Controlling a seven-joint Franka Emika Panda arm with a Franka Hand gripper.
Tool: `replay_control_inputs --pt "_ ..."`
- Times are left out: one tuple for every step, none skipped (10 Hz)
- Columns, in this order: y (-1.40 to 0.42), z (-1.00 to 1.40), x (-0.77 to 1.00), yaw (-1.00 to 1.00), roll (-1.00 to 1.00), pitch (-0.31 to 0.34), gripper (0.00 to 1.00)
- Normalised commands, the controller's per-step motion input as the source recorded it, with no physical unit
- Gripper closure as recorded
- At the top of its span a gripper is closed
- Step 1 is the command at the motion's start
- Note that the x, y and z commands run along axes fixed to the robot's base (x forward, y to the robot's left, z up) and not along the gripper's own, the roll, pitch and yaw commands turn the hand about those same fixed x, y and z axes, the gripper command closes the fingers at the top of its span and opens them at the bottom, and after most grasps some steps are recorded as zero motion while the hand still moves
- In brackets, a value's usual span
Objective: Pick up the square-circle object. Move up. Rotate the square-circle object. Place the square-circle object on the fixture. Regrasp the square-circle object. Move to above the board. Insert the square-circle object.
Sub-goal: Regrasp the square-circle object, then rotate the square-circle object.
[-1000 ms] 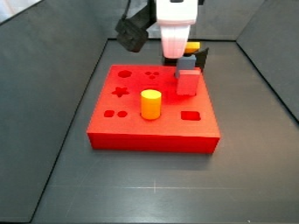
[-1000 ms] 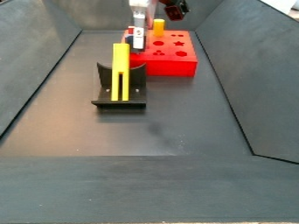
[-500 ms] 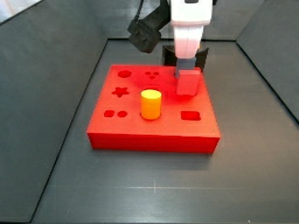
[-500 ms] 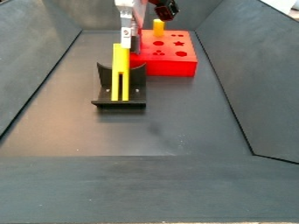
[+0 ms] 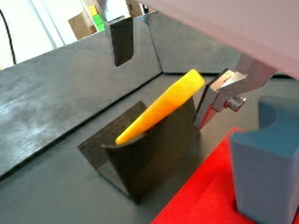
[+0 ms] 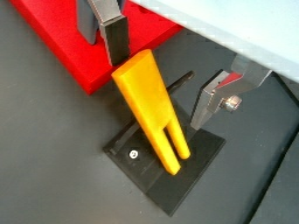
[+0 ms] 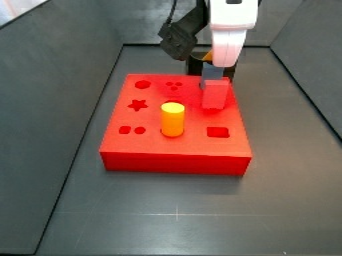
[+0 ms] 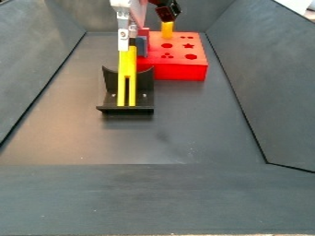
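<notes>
Yellow-orange square-circle object (image 6: 152,109): we see it upright in the fixture (image 6: 163,175).
Gripper (image 6: 163,68): fingers spread, straddling its top, ungrasped.

My gripper (image 6: 163,66) ends in two flat silver plates with dark pads; one finger (image 6: 110,26) shows as a dark slab in both wrist views, the other finger (image 5: 222,94) is bright metal with a round screw head and a red mark beside it. In a side view my wrist (image 7: 226,28) has a white casing with a black housing beside it.
</notes>
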Motion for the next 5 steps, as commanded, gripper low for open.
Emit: replay_control_inputs --pt "-0.02 0.00 0.13 0.08 -0.01 0.218 0.00" --pt "-0.02 0.00 0.09 0.08 -0.01 0.218 0.00" --pt "-0.02 0.01 0.08 0.09 -0.02 0.201 0.00" --pt "0.50 0.17 0.00 0.00 0.00 0.000 1.00" --pt "0.20 0.77 -1.00 0.00 0.00 0.000 1.00"
